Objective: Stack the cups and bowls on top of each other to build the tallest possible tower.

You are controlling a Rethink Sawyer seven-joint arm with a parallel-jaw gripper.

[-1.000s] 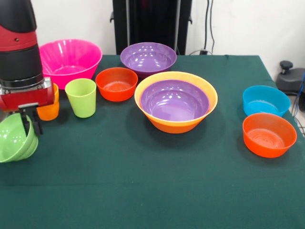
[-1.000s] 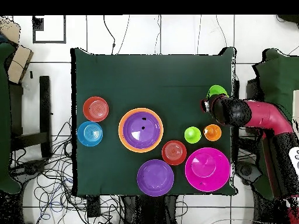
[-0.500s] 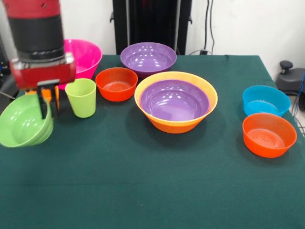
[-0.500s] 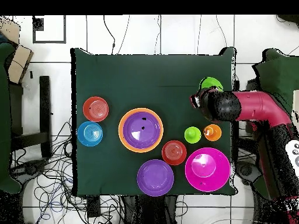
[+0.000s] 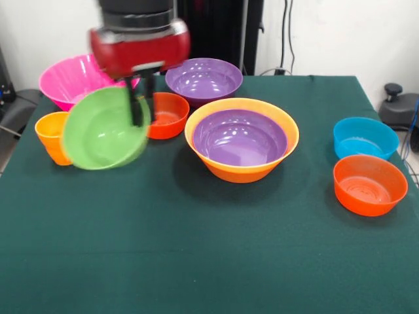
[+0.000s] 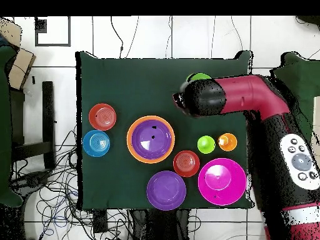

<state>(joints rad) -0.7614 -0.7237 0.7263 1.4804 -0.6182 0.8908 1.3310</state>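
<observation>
- The small lime-green bowl (image 5: 105, 129) is held in the air, clear of the counter (image 5: 209, 261), tilted so that its hollow faces the front camera.
- The jaws of the gripper (image 5: 139, 98) are seen closed on the rim of this bowl at its upper right, one dark finger lying across the inside of the bowl.
- In the overhead view only a sliver of the small lime-green bowl (image 6: 199, 77) is seen past the arm (image 6: 250, 100), which reaches across from the picture's right.
- The tower (image 5: 241, 139) is made up of a purple bowl nested in the large yellow-orange bowl (image 5: 243, 171); it stands near the middle of the counter, well apart from the held bowl.
- The orange cup (image 5: 52, 137) stands just left of the held bowl in the front view; the lime green cup (image 6: 206, 144) is hidden there but is seen from overhead, beside the orange one.
- The large pink bowl (image 5: 65, 80) stands behind the orange cup.
- A small red-orange bowl (image 5: 171, 114) stands partly behind the held bowl, with a second purple bowl (image 5: 203, 80) beyond it.
- The blue bowl (image 5: 365, 137) and another red-orange bowl (image 5: 370, 184) stand close together at the front view's right.
</observation>
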